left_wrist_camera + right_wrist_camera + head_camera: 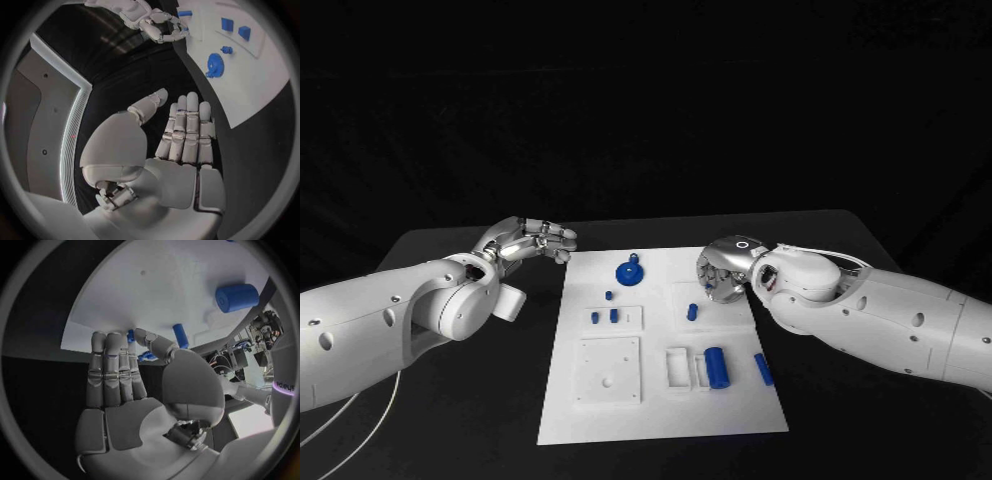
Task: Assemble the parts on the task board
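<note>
On the black table (473, 400) lies the white task board (668, 395), long side running away from the robot. Left hand (531, 241) hovers over bare table just off the board's far left corner; the left wrist view shows its fingers (187, 132) straight and pressed side by side, thumb a little apart, nothing held. Right hand (726, 270) sits over the board's far right edge; the right wrist view shows its fingers (115, 370) likewise straight and together, palm empty, thumb and index fingertip pinching a small blue part.

Parts, all placed relative to the board:
- round blue gear (630, 271) with a small knob on top, near the far edge, about centre; also seen in the left wrist view (214, 65).
- two short blue pegs (604, 316) standing in a small raised block left of centre, a third peg (610, 295) just beyond it.
- small blue pin (692, 311) right of centre, near the right hand.
- blue cylinder (717, 367) lying beside a white rectangular frame (678, 366), toward the near right.
- slim blue bar (763, 368) along the right edge, just beside the cylinder.
- white square plate (609, 369) with holes, near left.

Only the right hand touches a part.
</note>
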### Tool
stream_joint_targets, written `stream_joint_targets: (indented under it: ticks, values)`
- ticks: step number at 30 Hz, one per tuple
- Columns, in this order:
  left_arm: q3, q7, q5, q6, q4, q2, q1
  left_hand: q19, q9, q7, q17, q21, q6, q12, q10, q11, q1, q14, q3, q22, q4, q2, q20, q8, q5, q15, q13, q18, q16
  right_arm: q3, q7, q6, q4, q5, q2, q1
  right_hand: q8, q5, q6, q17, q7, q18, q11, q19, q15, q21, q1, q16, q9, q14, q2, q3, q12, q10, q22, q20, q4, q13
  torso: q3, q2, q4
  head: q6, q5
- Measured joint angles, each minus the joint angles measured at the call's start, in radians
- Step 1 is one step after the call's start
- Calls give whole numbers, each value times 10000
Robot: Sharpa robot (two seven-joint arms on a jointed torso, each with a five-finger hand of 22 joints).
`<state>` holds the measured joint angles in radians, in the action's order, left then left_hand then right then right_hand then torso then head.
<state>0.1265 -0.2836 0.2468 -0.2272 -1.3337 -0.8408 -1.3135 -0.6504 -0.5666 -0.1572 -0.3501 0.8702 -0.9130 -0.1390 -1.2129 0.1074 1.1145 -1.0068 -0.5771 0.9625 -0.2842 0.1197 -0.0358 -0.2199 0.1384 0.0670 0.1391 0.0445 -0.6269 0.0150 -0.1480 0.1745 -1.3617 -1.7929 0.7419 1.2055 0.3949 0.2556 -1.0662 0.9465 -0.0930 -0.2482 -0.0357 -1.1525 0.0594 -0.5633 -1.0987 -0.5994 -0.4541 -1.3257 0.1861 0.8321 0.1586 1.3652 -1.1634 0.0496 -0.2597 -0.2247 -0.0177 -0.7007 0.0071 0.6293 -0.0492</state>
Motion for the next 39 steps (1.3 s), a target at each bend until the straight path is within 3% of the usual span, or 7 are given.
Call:
stream_joint_targets:
  ticks: [11, 25, 32, 39]
  values:
    - [0, -9, 0, -6, 71, -1, 0, 0, 9, 0, -13, 0, 0, 2, 0, 0, 0, 0, 0, 8, 0, 0, 0, 0, 0, 0, -3, -2, 36, -93, 75, -211, -4, 358, 17, 53, -3, 40, 2, 12, -2, 0, -38, 1, -3, 0, 12, -1, -25, -2, 12, -2, -1, 39, -8, 2, 1, -104, -3, 1, -4, -29, 19]
    - [0, -15, 0, -9, 109, 17, 0, 36, 8, 0, -29, 1, 0, 0, 0, 0, 0, 0, 0, 16, 0, 0, 37, 0, 0, 0, -3, -1, 37, -222, 129, -385, -293, 737, 196, 313, -14, 40, 6, 12, -2, 0, -38, 4, 27, 20, 25, -8, -63, 42, 26, 27, -1, 38, -7, 5, 30, -75, -1, 1, -11, -104, 29]
    - [0, -18, 0, -14, 126, 19, 0, 36, 17, -35, -39, -35, 35, -1, 0, 0, 0, 1, 0, 16, 0, 0, 36, 0, 40, 0, -2, -1, 37, -368, 239, -352, -685, 1338, 324, 324, 12, 40, 22, 13, -16, -1, -38, 5, 28, 21, 38, -8, -79, 44, 38, 26, -2, 37, -8, 6, 30, -115, -2, 1, -1, -132, 60]
    - [0, -23, 0, -41, 118, 44, 0, 36, 17, -35, -57, -34, 35, -2, 0, 0, 0, 1, 0, 25, 0, 0, 36, 0, 40, 0, -2, -1, 76, -376, 793, 197, -1284, 2404, 285, 322, 12, 156, 25, 14, -18, -1, -37, 6, 27, 22, 34, -9, -157, 44, 34, 26, -51, 35, -31, 7, 30, -206, -3, 0, -1, -218, 221]
